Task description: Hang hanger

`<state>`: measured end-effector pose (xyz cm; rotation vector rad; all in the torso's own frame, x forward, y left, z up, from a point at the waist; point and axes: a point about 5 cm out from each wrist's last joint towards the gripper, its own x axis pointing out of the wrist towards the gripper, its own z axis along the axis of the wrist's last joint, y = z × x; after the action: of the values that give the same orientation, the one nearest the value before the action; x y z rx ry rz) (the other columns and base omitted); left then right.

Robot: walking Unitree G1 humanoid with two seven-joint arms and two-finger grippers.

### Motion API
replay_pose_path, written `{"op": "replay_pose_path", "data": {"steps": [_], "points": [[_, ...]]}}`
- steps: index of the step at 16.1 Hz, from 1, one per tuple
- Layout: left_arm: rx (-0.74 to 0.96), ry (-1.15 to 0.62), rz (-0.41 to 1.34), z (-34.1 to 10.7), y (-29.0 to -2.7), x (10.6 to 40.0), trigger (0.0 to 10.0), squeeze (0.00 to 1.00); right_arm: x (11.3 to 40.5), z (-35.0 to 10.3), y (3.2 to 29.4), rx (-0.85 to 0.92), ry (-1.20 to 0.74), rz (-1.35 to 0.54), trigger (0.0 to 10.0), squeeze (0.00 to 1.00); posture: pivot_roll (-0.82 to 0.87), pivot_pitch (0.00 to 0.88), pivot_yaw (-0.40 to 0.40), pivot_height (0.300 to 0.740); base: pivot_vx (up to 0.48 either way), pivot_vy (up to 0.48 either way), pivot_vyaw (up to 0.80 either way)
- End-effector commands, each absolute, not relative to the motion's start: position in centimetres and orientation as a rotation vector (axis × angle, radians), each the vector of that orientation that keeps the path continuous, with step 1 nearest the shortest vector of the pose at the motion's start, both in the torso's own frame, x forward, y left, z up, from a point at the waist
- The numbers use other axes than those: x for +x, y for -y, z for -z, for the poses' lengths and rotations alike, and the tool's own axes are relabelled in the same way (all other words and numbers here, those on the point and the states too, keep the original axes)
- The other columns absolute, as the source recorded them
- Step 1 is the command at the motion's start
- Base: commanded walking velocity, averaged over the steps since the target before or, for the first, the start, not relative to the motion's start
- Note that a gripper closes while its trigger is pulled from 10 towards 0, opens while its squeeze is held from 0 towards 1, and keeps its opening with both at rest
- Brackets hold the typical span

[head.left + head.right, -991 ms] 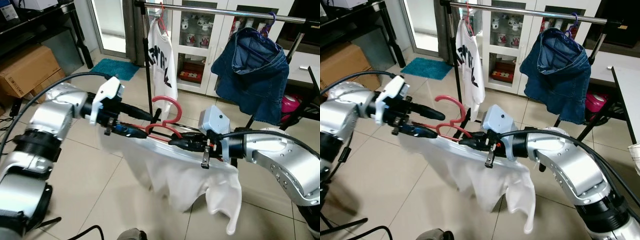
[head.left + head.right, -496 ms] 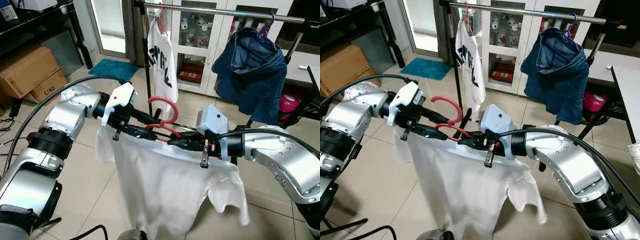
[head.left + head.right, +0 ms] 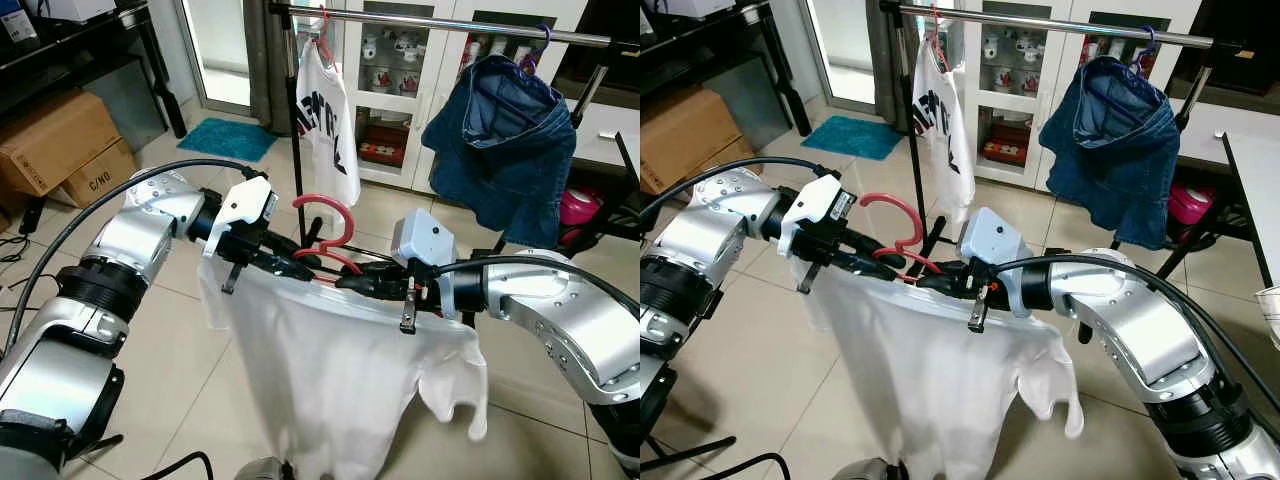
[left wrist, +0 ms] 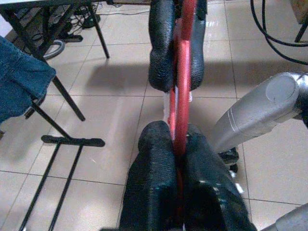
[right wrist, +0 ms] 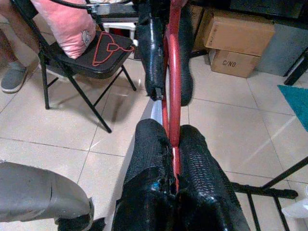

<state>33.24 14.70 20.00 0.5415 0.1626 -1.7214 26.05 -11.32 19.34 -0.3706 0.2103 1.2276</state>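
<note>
1. Left eye view: I have the red hanger [image 3: 325, 232], carrying a white shirt [image 3: 340, 370], held near the rail [image 3: 440, 22].
2. Left end effector [image 3: 300, 268] and right end effector [image 3: 350, 282] both clamp its stiff bar.
3. It looks light; the floppy shirt may swing, so I'd grip the frame.

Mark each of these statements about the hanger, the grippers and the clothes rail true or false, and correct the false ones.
1. Both the left gripper and the right gripper are shut on the red hanger. True.
2. A white T-shirt hangs from the red hanger. True.
3. The red hanger's hook is already over the clothes rail. False: it is held well below the rail, in front of it.
4. The clothes rail is bare. False: a printed white T-shirt and a denim garment hang on it.
5. A cardboard box stands on the robot's left. True.
</note>
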Motion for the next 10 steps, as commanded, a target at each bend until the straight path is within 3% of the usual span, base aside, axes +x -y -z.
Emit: {"op": "replay_pose_path", "data": {"steps": [1,10], "points": [[0.545,-0.176,1.732,-19.71,-14.45,33.24,0.0,0.00,25.87,-20.80,10.57,-0.379,-0.127,-1.271,10.0,0.00,-0.14,0.000,0.106,0.740,0.000,0.000,0.00],[0.479,-0.170,1.726,-19.77,-14.67,33.15,0.0,0.00,25.98,-20.90,10.61,-0.357,-0.117,-1.264,10.0,0.00,-0.14,0.000,0.106,0.740,0.000,0.000,0.00]]}}
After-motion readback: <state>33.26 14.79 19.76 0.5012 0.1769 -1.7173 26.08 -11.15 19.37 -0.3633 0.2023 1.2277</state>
